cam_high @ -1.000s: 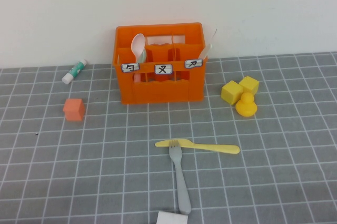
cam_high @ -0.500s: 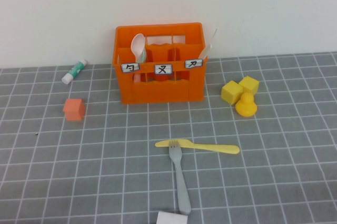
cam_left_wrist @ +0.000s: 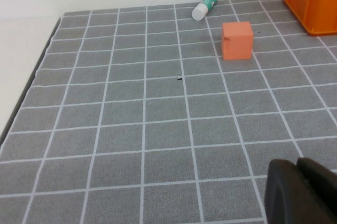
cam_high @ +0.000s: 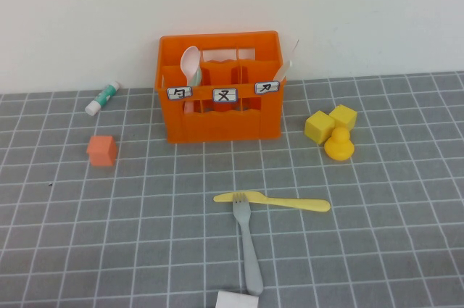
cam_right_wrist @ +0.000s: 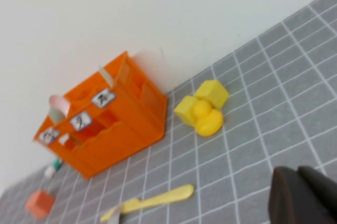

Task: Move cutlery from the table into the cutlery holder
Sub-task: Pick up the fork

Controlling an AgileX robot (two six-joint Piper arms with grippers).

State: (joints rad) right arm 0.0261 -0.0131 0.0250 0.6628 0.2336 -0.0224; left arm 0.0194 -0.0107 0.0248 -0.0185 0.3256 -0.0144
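Flanking my orange cutlery holder — one orange cube, two yellow blocks, one duck; left gripper and right gripper closed, empty.

Table carries crate, fork, yellow knife.

One orange cutlery holder (with three white labels on its front), one white spoon, one white knife, one grey fork, one pale yellow knife, two yellow cubes, one yellow duck, one small orange cube, one white tube.
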